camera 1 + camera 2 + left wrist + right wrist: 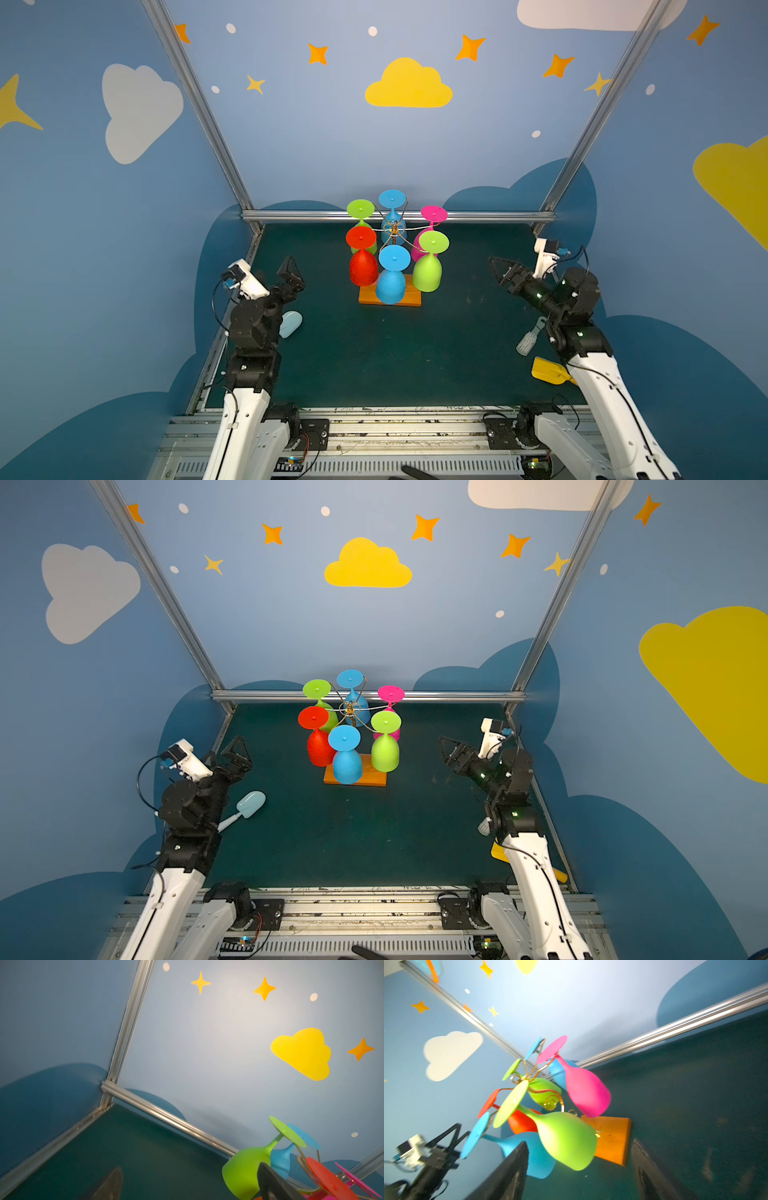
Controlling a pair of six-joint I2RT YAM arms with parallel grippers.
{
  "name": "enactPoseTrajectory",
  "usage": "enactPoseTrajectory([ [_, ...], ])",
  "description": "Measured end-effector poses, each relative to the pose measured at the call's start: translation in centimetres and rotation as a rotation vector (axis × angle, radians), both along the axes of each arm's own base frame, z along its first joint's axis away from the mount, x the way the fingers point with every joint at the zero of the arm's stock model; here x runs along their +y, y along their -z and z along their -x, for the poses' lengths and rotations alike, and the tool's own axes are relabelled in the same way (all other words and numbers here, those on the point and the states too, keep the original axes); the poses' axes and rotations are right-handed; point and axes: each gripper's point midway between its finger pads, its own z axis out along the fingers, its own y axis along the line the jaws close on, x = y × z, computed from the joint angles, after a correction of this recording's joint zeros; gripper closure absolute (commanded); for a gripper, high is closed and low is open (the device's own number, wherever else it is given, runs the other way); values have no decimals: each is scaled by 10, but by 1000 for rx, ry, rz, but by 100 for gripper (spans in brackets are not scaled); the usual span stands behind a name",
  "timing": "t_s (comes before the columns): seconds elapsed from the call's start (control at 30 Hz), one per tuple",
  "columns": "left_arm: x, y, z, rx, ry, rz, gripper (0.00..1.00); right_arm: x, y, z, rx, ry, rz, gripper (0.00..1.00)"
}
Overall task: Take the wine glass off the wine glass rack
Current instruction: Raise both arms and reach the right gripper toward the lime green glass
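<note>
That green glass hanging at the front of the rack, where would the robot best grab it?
Grip the front green glass by its bowl, coming from the right, where the open right fingers face it. It hangs upside down, so the bowl is lowest and clear of the rack wire; the front blue glass crowds its left.

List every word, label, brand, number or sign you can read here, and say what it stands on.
None: no text can be read in any view.
wine glass rack and wine glasses: plain, no print visible.
Wall decals: shapes only, such as the yellow cloud.
circuit board at the front rail: any marking is too small to read.
</note>
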Motion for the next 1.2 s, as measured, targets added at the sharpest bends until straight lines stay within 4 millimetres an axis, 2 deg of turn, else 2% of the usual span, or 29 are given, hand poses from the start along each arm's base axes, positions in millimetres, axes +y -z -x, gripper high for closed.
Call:
enactPoseTrajectory([
  [0.1, -4, 1, -17, 101, 34, -55, 0, 25, 3, -6, 72, -111, -43, 33],
  [0.2, -10, 28, -30, 236, 82, -93, 1, 45, 14, -7, 154, -188, -85, 37],
  [0.27, -9, 47, -28, 304, 96, -102, 1, 55, 17, -5, 186, -223, -108, 38],
  [0.37, -2, 57, -16, 309, 88, -95, 1, 66, 8, -3, 197, -263, -134, 40],
  [0.47, 4, 58, -2, 271, 70, -74, 1, 75, -11, -2, 162, -298, -152, 43],
  [0.6, 10, 54, 0, 238, 66, -40, 0, 85, -26, -6, 138, -334, -178, 45],
  [0.93, 9, 58, -5, 248, 96, 8, 1, 104, -19, -23, 196, -370, -197, 52],
  [1.2, 10, 58, -5, 246, 91, 20, 1, 112, -20, -25, 213, -398, -211, 66],
])
